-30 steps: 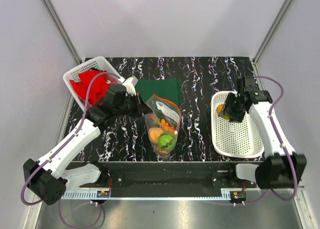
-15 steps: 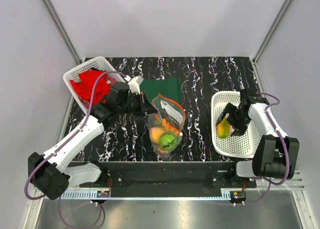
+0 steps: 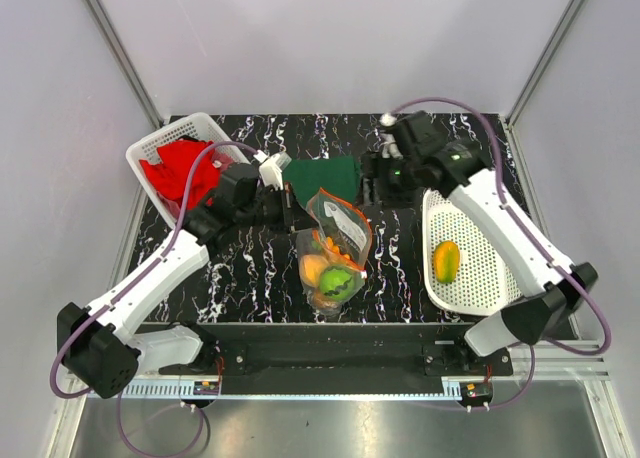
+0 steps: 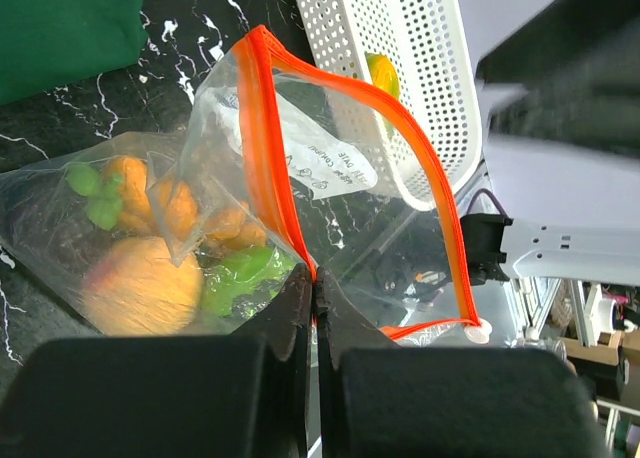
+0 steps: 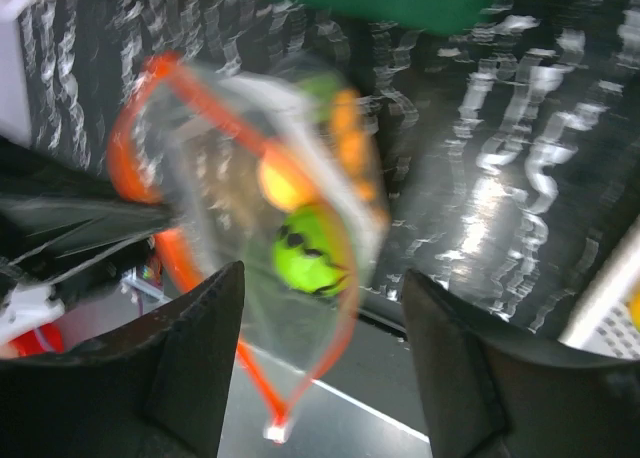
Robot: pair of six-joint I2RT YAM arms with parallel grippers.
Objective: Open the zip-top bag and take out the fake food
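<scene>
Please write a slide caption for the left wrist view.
Left fingers pinch the open zip-top bag's orange rim, fake food inside, white basket beyond.

A black, white-veined marbled table (image 3: 250, 268) fills the overhead view. At 10 o'clock from its middle stands a white perforated basket (image 3: 160, 138), tilted askew to the table edges, with a red cloth (image 3: 172, 168) bunched inside it (the cloth nearly fills the basket). Near 12 o'clock, close to the middle, a dark green cloth (image 3: 330, 173) lies flat. At 3 to 4 o'clock sits a second white perforated basket (image 3: 478, 278), shallow and long.
</scene>
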